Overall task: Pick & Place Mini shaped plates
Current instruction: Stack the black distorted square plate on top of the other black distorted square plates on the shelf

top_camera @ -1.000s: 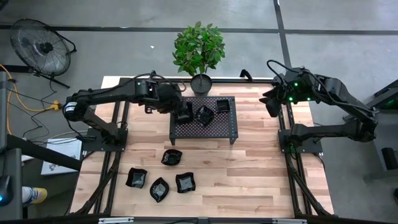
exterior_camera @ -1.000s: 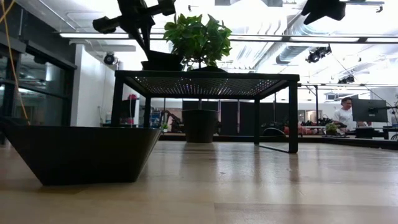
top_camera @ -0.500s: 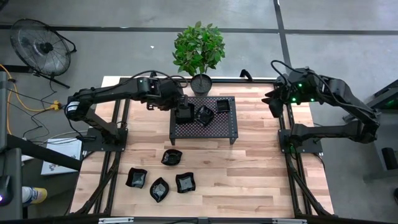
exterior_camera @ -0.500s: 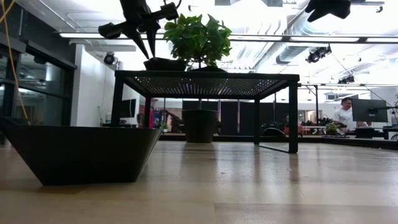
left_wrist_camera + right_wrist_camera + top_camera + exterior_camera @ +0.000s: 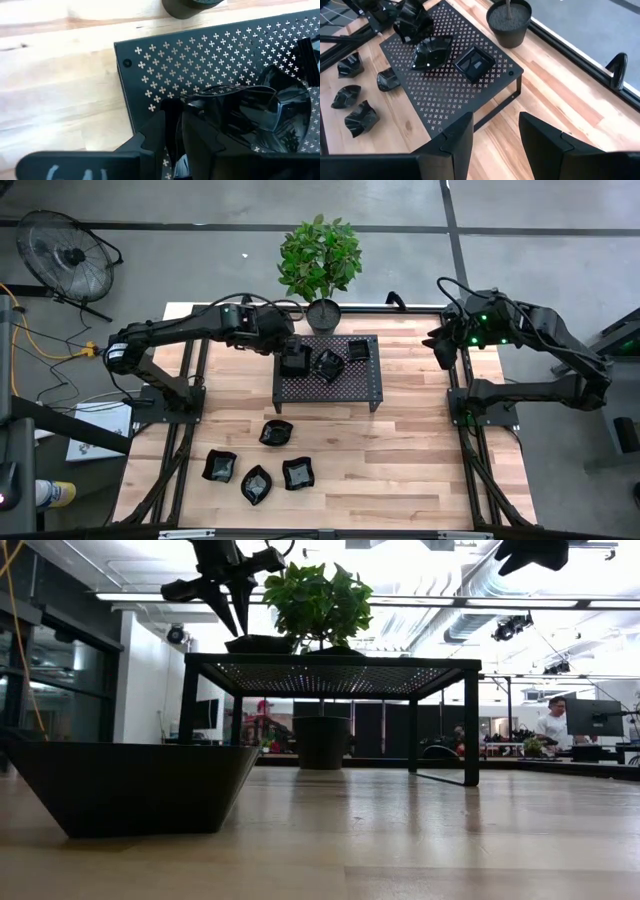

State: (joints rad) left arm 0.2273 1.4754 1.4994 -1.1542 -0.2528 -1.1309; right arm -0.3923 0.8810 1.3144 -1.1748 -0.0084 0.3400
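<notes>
While left end effector (image 5: 292,352) hovers part-open over plate (image 5: 294,364), rack (image 5: 355,385), plant pot (image 5: 323,314) nearby

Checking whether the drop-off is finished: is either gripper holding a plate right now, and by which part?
Nothing is held. The left gripper stands open just above a small glossy black plate resting on the black perforated metal rack; the right gripper is open and empty.

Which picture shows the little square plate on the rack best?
The right wrist view: the square plate lies unblocked on the rack. The high view shows it smaller. I can't make it out in the left wrist or low views.
</notes>
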